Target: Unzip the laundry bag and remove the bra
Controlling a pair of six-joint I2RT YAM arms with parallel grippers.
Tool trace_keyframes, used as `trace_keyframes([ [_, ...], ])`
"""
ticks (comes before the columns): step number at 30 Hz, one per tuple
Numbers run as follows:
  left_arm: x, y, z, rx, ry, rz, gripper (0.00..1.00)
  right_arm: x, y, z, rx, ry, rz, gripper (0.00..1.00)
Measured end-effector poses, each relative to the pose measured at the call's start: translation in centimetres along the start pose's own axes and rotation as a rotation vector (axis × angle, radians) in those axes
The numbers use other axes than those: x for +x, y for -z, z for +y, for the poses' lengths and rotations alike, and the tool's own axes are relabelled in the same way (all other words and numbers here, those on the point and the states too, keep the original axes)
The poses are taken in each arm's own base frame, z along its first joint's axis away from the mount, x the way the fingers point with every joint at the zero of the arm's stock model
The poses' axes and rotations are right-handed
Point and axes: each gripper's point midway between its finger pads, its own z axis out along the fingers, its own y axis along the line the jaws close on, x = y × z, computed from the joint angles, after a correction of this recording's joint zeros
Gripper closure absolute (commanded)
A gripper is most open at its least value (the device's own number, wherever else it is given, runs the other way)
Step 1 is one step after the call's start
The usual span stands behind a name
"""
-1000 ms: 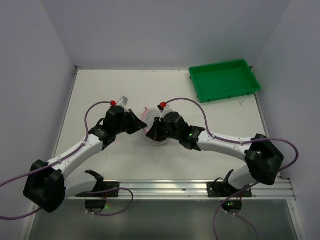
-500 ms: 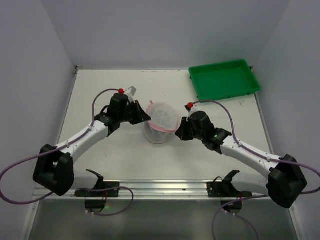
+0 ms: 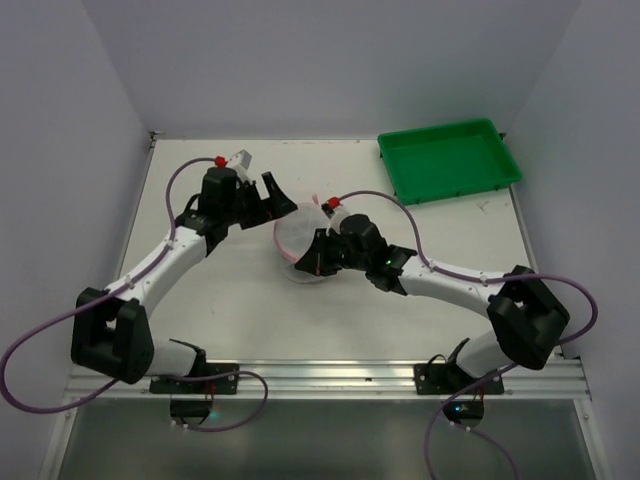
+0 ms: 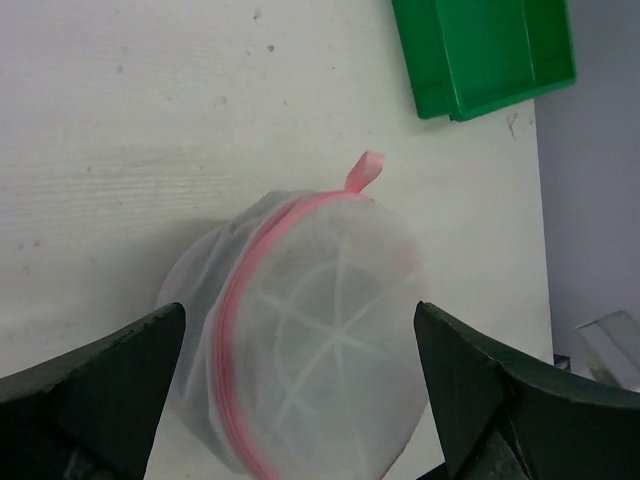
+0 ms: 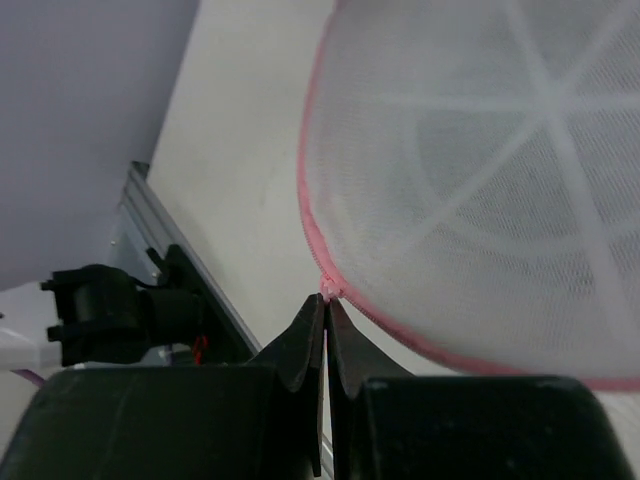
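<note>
The laundry bag point(image 3: 298, 240), a white mesh drum with pink zipper trim, lies tilted at mid-table. My left gripper point(image 3: 277, 205) hangs open just left of it, touching nothing. In the left wrist view the laundry bag point(image 4: 310, 340) fills the gap beyond the left gripper point(image 4: 300, 315), and a pink loop tab point(image 4: 364, 171) sticks up at its far side. My right gripper point(image 5: 326, 300) is shut on the small pink zipper pull point(image 5: 327, 289) at the rim of the laundry bag point(image 5: 480, 170). The bra is hidden; only white ribs show through the mesh.
A green tray point(image 3: 449, 160) sits at the table's far right corner, also in the left wrist view as the green tray point(image 4: 480, 50). The metal rail point(image 3: 330, 377) runs along the near edge. Grey walls close in the left, back and right.
The left gripper has opened, let go of the bag and drawn back to the upper left. The right gripper swung back in from the right with the zipper pull; the bag shifted left and tipped.
</note>
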Motion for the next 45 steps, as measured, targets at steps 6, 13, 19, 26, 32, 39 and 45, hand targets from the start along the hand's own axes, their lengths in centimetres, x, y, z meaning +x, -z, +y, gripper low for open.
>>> trace_keyframes([
  [6,2.8,4.4,2.0,-0.057,0.070,-0.058,0.02,-2.5,-1.4,4.4,-0.119,-0.002,-0.074,1.00],
  [13,6.8,5.4,4.0,-0.082,0.168,-0.018,0.21,-1.2,-3.4,5.4,-0.134,0.001,-0.037,1.00],
  [19,7.2,5.2,2.9,-0.042,0.188,-0.005,0.62,-0.6,-3.8,5.5,-0.133,0.005,-0.022,1.00],
  [26,7.4,5.0,2.5,-0.025,0.184,0.005,1.00,-0.5,-3.7,4.9,-0.103,0.014,-0.020,1.00],
  [32,7.3,4.8,2.4,-0.024,0.170,0.010,1.00,-0.4,-0.9,3.0,-0.019,0.089,-0.014,1.00],
  [39,6.8,4.3,2.2,-0.021,0.145,0.018,1.00,-0.5,4.1,-3.3,0.126,0.107,-0.029,1.00],
  [45,4.8,2.2,1.0,0.003,0.077,0.054,0.90,0.3,4.1,-2.9,0.107,0.121,0.010,1.00],
])
